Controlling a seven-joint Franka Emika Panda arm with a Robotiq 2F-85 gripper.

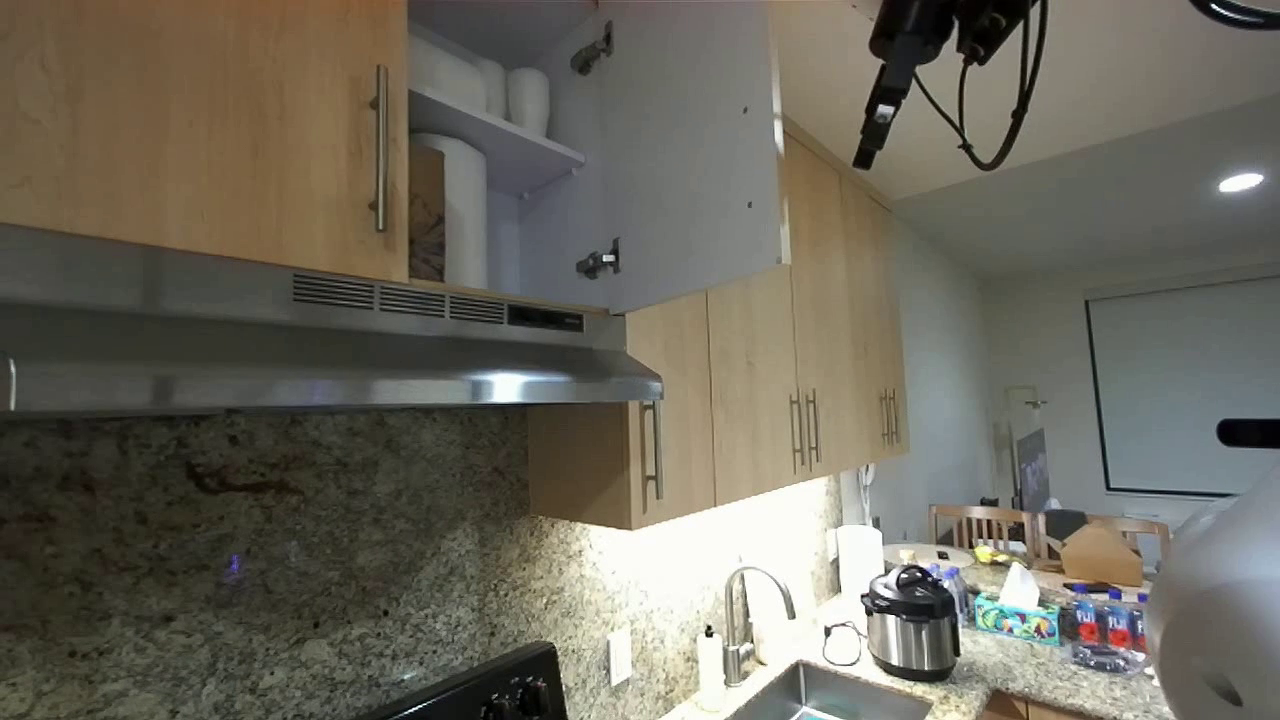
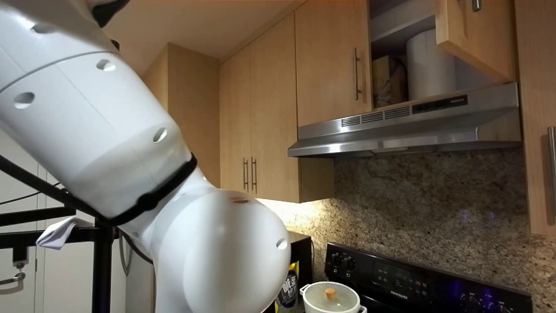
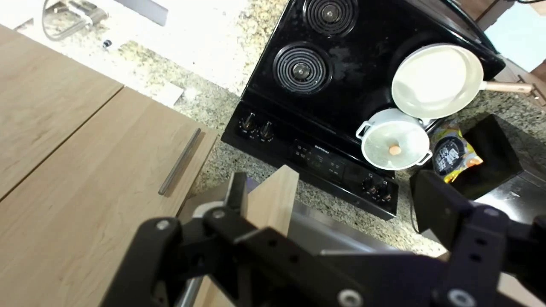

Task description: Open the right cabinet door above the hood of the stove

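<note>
Holds the pincer (image 3: 335,183) spread wide, with the right cabinet door (image 1: 690,150) swung open (white on the inside) above the right end of the hood (image 1: 330,350), and the stove (image 3: 337,100) below the hood.

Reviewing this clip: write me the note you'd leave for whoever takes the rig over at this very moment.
Gripper: open, jaws wide apart, nothing clamped between them.
Right cabinet door: stands open, white inner face showing in an exterior view. In the wrist view one jaw looks close to what seems to be its edge; contact can't be told.
Hood sits just under the cabinet, stove below it. Left cabinet door is shut.
Done: the door asked for is open.
Left: probably only backing off carefully without nudging it, unless a wider opening is wanted.
</note>
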